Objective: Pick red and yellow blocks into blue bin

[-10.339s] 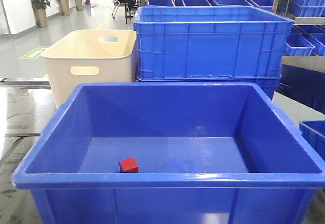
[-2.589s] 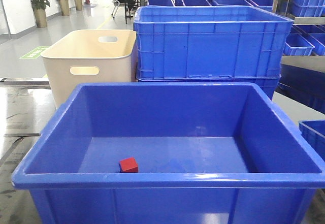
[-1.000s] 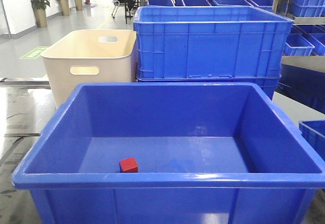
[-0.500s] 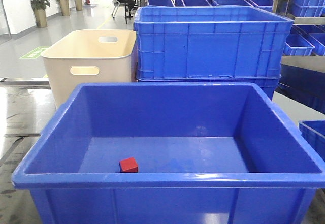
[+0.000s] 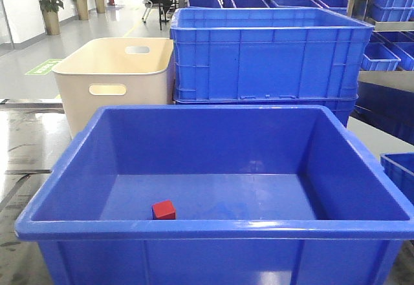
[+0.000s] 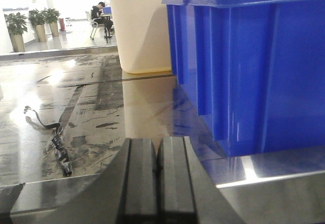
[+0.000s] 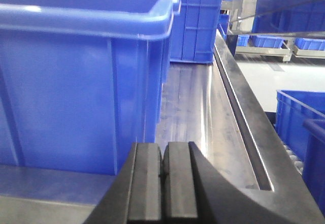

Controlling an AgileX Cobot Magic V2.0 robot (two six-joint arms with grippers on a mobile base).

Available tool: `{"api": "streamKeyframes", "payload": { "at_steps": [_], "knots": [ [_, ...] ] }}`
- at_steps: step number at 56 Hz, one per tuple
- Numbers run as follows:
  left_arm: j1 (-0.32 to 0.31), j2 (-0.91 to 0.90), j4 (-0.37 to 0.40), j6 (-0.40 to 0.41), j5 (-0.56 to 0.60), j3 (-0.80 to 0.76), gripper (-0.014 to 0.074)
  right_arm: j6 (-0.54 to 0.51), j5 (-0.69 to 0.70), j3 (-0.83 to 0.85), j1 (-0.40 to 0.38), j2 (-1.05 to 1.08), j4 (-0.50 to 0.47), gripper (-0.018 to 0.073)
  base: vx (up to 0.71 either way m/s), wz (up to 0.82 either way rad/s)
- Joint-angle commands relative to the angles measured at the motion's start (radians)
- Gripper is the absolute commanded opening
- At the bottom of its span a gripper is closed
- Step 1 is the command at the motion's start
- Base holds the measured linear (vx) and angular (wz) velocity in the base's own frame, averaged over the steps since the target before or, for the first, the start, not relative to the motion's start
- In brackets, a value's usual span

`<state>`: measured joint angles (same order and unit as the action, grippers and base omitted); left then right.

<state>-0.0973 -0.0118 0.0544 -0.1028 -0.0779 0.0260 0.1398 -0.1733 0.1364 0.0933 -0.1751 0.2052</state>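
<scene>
The blue bin (image 5: 213, 228) fills the front view, glossy with a rolled rim. A small red cube (image 5: 163, 210) lies on its floor near the front left. The yellow block is out of view. My left gripper (image 6: 158, 145) is shut with nothing between its pads, well above table height in front of the blue bin's left side (image 6: 264, 66). My right gripper (image 7: 164, 148) is shut and empty too, well above table height near the blue bin's right front corner. Neither gripper shows in the front view.
A beige tub (image 5: 116, 78) with oval handle holes stands behind the bin on the left, also in the left wrist view (image 6: 139, 26). Ribbed blue crates (image 5: 265, 55) are stacked behind. A black strap (image 6: 56, 142) lies on the dark table. Another blue crate (image 7: 302, 132) sits right of the table's edge.
</scene>
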Motion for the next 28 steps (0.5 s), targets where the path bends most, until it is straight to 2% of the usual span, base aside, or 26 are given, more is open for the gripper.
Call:
{"api": "streamKeyframes", "payload": {
  "at_steps": [1,28],
  "knots": [
    [0.0,-0.015,0.003,0.006,0.078,-0.016,-0.0006,0.002,0.089,0.02,-0.005,0.011,0.007,-0.0011,0.0,0.0],
    [0.0,-0.015,0.003,0.006,0.078,-0.016,-0.0006,-0.003,0.136,-0.047,-0.001,0.04,-0.002,-0.0011,0.0,0.0]
  ]
}}
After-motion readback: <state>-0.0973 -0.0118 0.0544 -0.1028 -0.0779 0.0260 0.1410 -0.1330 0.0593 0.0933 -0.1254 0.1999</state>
